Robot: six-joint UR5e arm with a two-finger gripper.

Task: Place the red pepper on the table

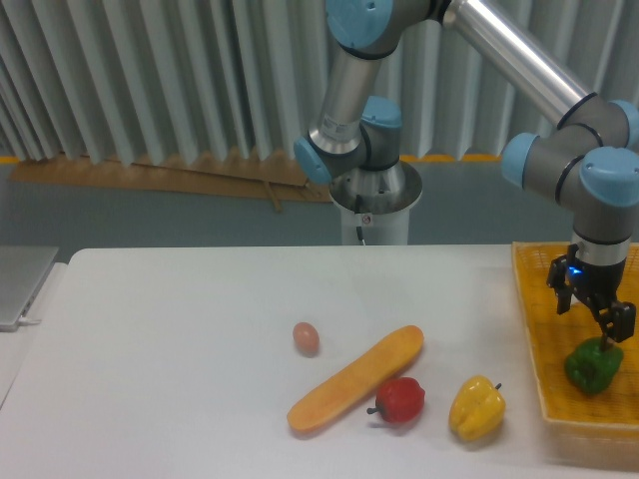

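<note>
I have the arm reaching in from the base behind the table (150,329), elbow high, wrist bent straight down at the right edge of my view. The gripper (596,321) hangs over the basket (534,339), just above the green pepper (592,366); its fingers are apart, with nothing between them.

Nearest the front edge, the yellow pepper (476,407) sits right of centre. The red pepper (400,399) lies on the table just left of it, stem pointing left, touching or almost touching the long orange vegetable (355,379), which runs diagonally from lower left to upper right. A small egg (306,338) rests a little beyond that, apart from the rest. A grey object (22,284) shows at the far left edge.
</note>
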